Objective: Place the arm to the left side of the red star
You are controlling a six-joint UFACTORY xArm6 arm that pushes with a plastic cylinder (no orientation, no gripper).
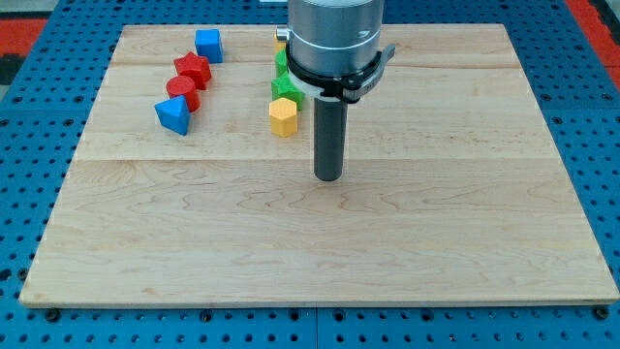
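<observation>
Progress was slight, by my judgement: my tip point(328, 177) stood on bare wood near the middle of the board point(320, 262), well to the view's right of the red star point(194, 69) and lower in the view. The star sat near the top-left part of the board, in a slanting row: a blue cube point(208, 45) just above it, a red cylinder point(182, 93) touching or nearly touching it below, and a blue triangular block point(173, 116) at the row's lower end. No gripping part existed on the rod, so it held nothing and touched no block.

What remained was nearly the whole move: to bring the tip round to the star's left side. Between tip and star lay a second cluster, a yellow hexagonal block point(283, 116) closest to the rod, green blocks point(285, 85) above it, and a bit of yellow point(280, 45) partly hidden by the arm.

Room looked wide across the lower half of the board. Left of the star a strip of bare wood ran to the board's left edge, narrower than the rest. A path below the blue triangular block, then upward, seemed to me likeliest to disturb nothing
</observation>
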